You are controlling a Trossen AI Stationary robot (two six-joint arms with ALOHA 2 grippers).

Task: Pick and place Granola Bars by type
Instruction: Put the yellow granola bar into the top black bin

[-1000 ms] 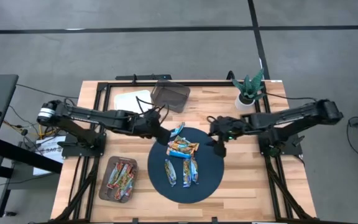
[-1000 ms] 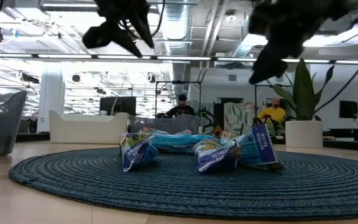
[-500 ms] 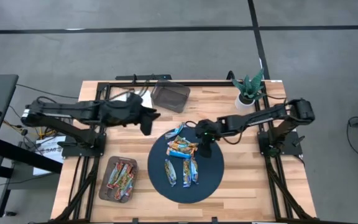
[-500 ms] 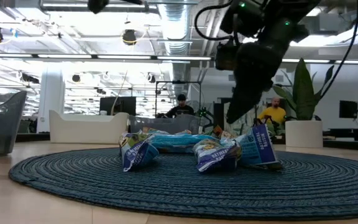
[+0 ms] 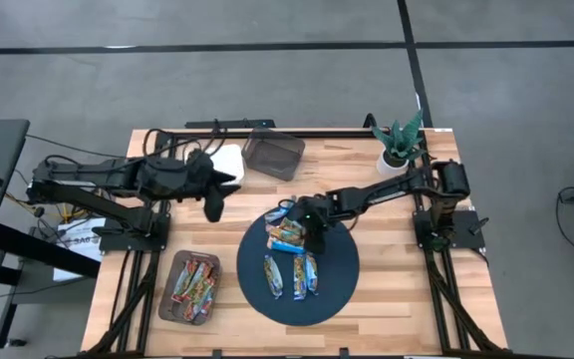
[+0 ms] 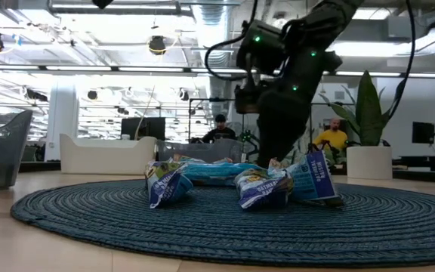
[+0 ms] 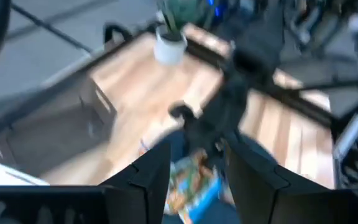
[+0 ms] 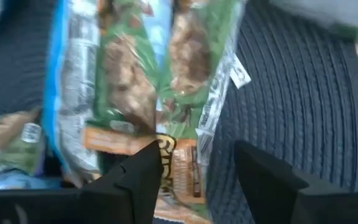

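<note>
Several blue, silvery and green-orange granola bars (image 5: 289, 239) lie piled on a round dark blue mat (image 5: 342, 284); the low view shows them on it (image 6: 263, 185). My right gripper (image 5: 312, 231) hangs low over the pile's far part, open. Its own view (image 8: 197, 180) shows the fingers on either side of a green-orange bar (image 8: 179, 155). My left gripper (image 5: 210, 209) is open and hovers above the bare wood left of the mat, and its own view (image 7: 197, 186) looks toward the right arm. A tray (image 5: 192, 289) near the left front holds red-orange bars. My right gripper comes at the pile from above, pointing down, with its fingers (image 8: 266, 180) astride the orange-printed end of a bar (image 8: 182, 168). The low view shows it dropping behind the bars (image 6: 274, 155). I cannot tell whether the fingers touch the wrapper.
A dark empty bin (image 5: 272, 155) and a white container (image 5: 222, 160) stand at the far edge. A potted plant (image 5: 399, 145) is at the far right corner. Bare wood shows right of the mat (image 5: 397, 269). People sit in the room beyond (image 6: 331, 140).
My left gripper has drawn back from the mat's far-left rim toward the table's left edge. My right gripper has swept from the mat's right rim leftward over the pile and come down low onto it. The bars lie as before.
</note>
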